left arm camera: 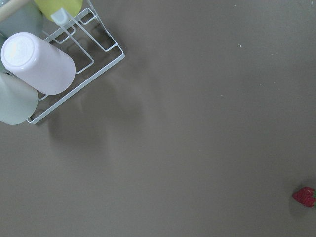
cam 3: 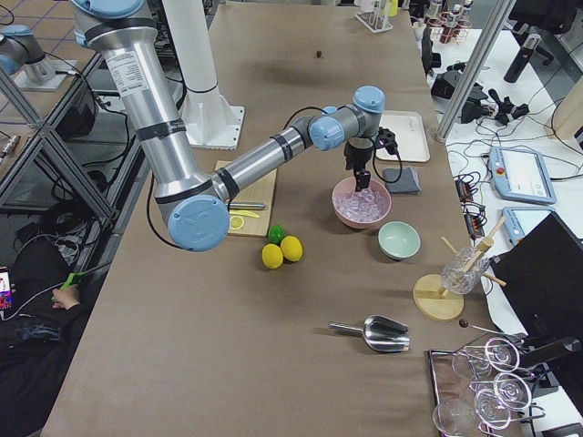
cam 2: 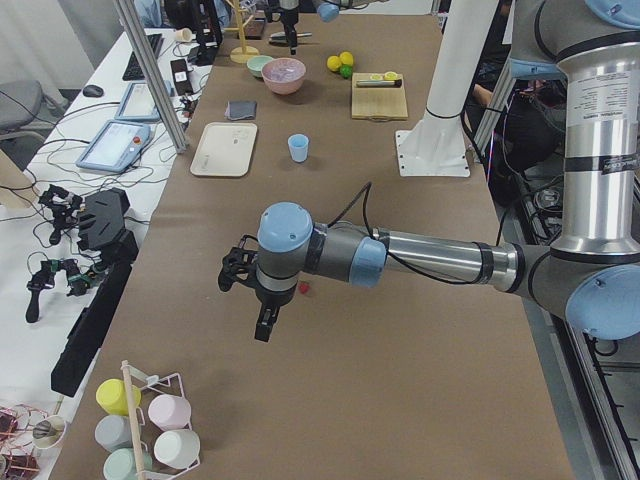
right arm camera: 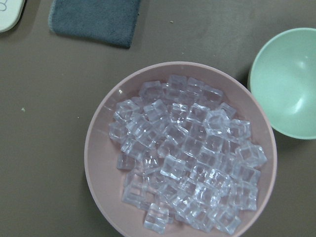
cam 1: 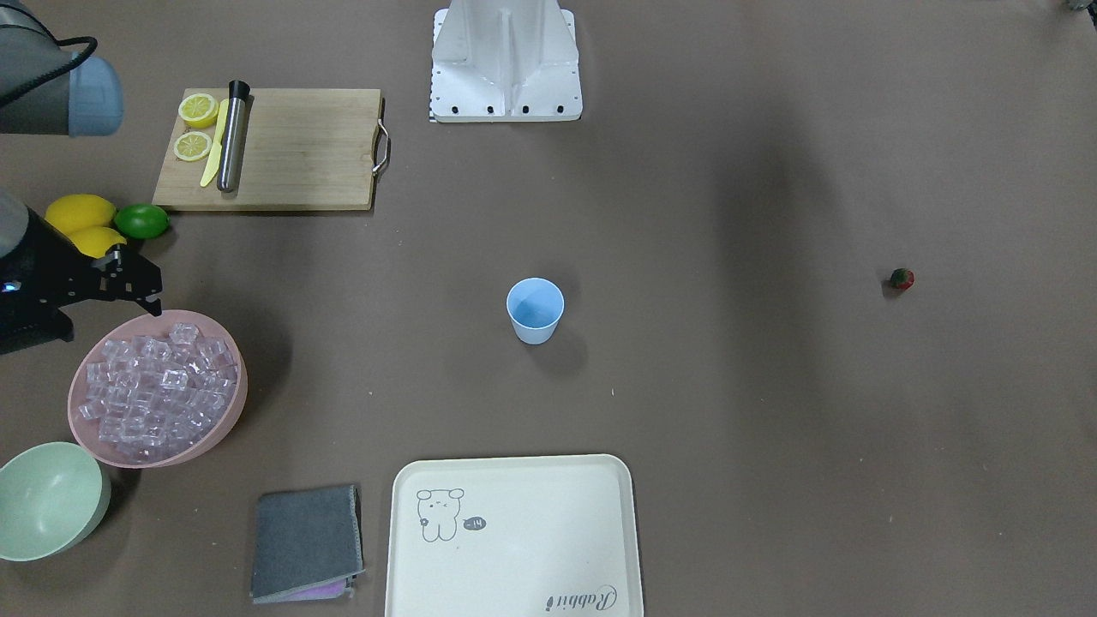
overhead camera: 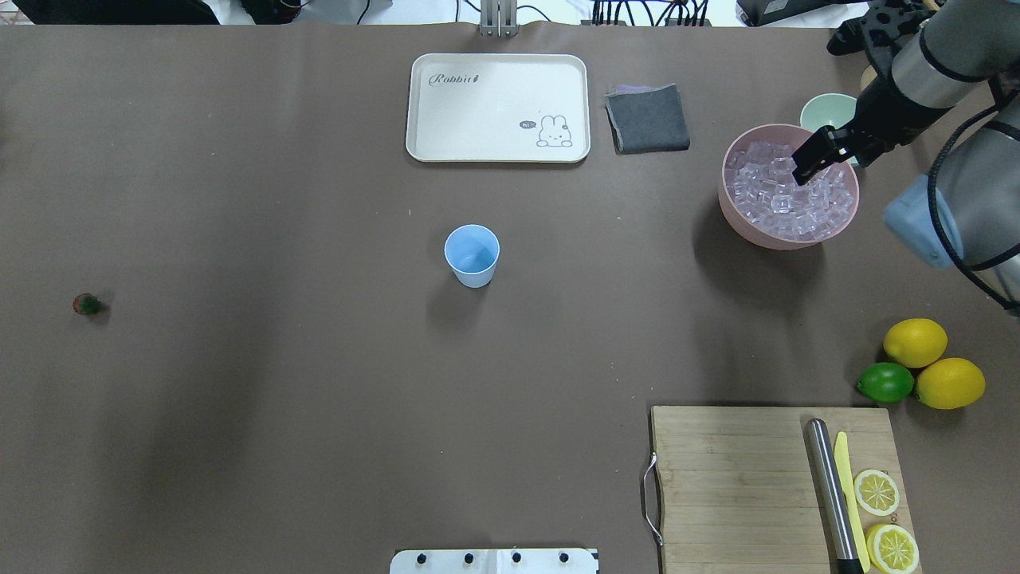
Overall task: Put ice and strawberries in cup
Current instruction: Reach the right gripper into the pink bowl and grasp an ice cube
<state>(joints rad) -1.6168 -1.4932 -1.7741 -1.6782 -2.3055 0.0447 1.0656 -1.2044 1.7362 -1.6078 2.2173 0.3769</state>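
Overhead exterior shows my right gripper (overhead camera: pixel 805 167) over the ice (overhead camera: pixel 777 195) in the pink bowl (overhead camera: pixel 745 227), cup (overhead camera: pixel 472 253) alone mid-table with open room all round, jaws I can't tell.

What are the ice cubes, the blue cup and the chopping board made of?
The ice looks like clear glossy plastic or glass, maybe real ice: see-through with shiny edges. The cup seems smooth plastic, evenly light blue. The chopping board looks like wood, showing grain.
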